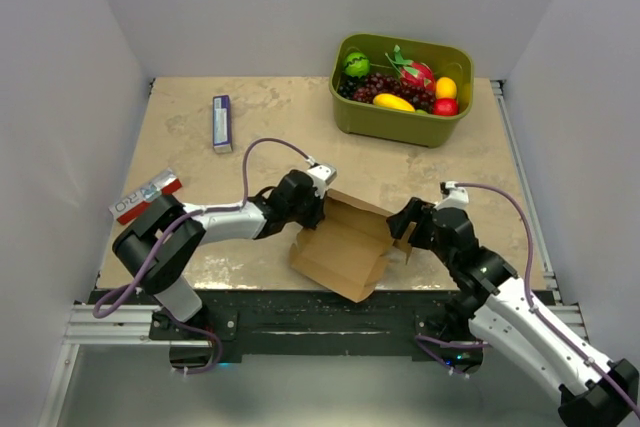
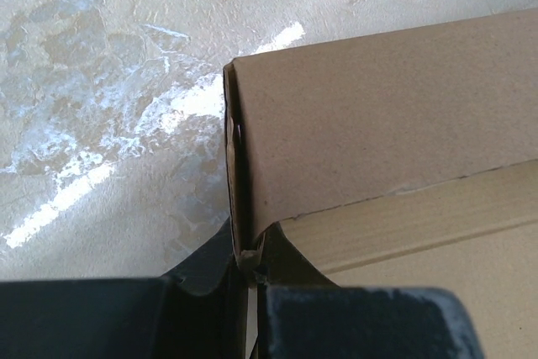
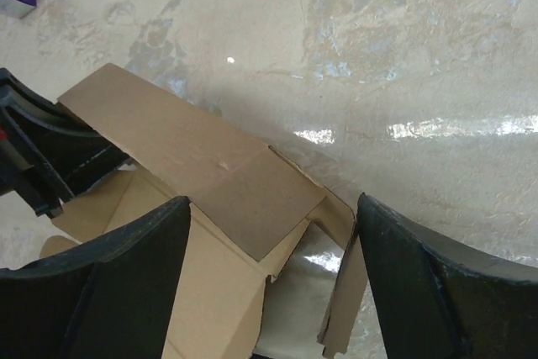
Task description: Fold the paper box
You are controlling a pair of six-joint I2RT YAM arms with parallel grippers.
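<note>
Two arms are flanking the paper box (image 1: 338, 252), which is sitting half-raised near the front edge of the table (image 1: 280, 127). I'm judging it partly done: walls are standing, flaps are gaping untucked. Left gripper (image 1: 322, 209) is pinching a wall edge, jaws nearly closed on cardboard, as its wrist view is showing. Right gripper (image 1: 402, 227) is hanging wide over a loose flap, gripping nothing; its camera is revealing the open interior.

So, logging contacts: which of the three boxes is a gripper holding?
The brown paper box, pinched by the left gripper; purple box and red box lie untouched.
</note>
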